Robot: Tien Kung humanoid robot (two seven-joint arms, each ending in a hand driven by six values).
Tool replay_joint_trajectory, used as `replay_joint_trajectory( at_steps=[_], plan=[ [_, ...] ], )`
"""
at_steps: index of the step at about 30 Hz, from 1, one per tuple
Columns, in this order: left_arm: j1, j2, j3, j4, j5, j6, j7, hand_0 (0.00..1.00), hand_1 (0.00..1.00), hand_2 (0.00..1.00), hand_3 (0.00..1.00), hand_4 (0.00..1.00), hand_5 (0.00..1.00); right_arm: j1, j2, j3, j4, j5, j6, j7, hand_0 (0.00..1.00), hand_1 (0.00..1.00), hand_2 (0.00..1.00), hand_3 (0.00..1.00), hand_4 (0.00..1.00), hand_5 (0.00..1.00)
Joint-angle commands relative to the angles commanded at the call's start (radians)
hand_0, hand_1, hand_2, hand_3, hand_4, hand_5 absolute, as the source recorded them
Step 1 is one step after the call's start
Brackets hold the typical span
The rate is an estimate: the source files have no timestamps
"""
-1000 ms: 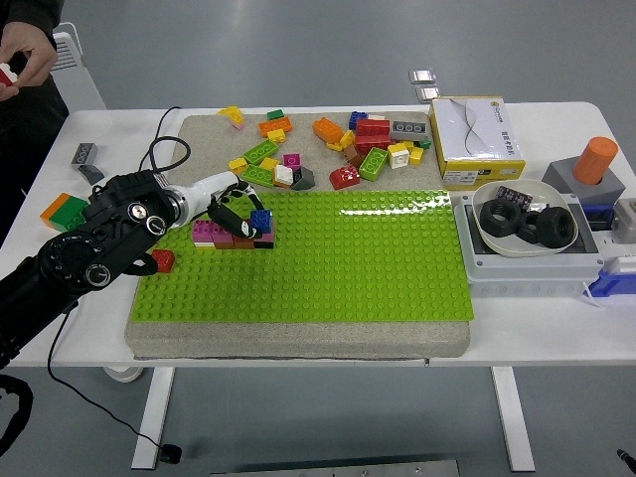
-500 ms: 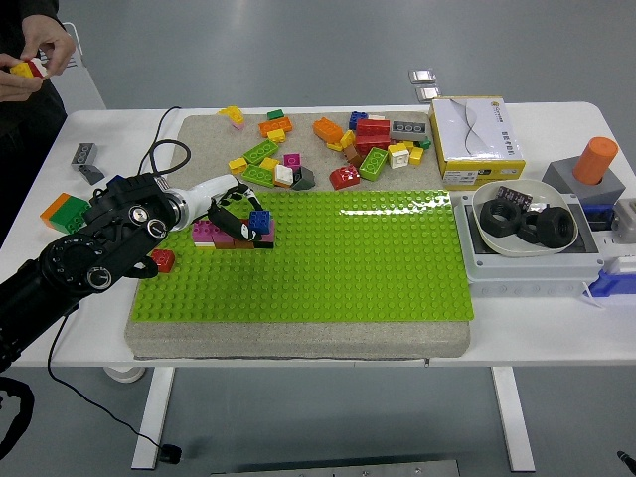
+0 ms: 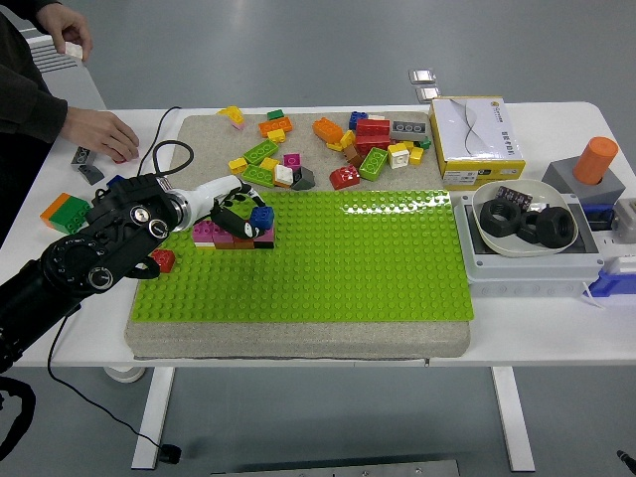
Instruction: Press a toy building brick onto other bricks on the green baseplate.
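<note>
White table [image 3: 328,343] carries a grey foam slab topped by the studded green baseplate [image 3: 338,263]. Left arm enters from lower left; left hand [image 3: 234,214], white-and-black, sits over the baseplate's far-left corner, fingers curled around a small blue toy brick [image 3: 261,217]. The brick rests on a low row of pink, magenta and brown bricks [image 3: 224,236] fixed to the plate. Small red brick [image 3: 163,260] lies on the plate's left edge. At far left, a person's hand [image 3: 99,132] rests flat on the table.
</note>
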State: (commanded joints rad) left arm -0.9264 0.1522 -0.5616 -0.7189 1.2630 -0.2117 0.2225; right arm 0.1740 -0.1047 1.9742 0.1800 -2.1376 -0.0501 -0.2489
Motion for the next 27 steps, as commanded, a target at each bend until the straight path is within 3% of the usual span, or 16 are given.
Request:
replay_joint_trajectory(
  at_steps=[27],
  plan=[
    [-0.002, 0.005, 0.003, 0.006, -0.01, -0.027, 0.003, 0.989, 0.998, 0.998, 0.592, 0.673, 0.002, 0.0, -0.001, 0.003, 0.0, -0.002, 0.0, 0.0, 0.52, 0.59, 0.706, 0.815, 0.906, 0.998]
  ],
)
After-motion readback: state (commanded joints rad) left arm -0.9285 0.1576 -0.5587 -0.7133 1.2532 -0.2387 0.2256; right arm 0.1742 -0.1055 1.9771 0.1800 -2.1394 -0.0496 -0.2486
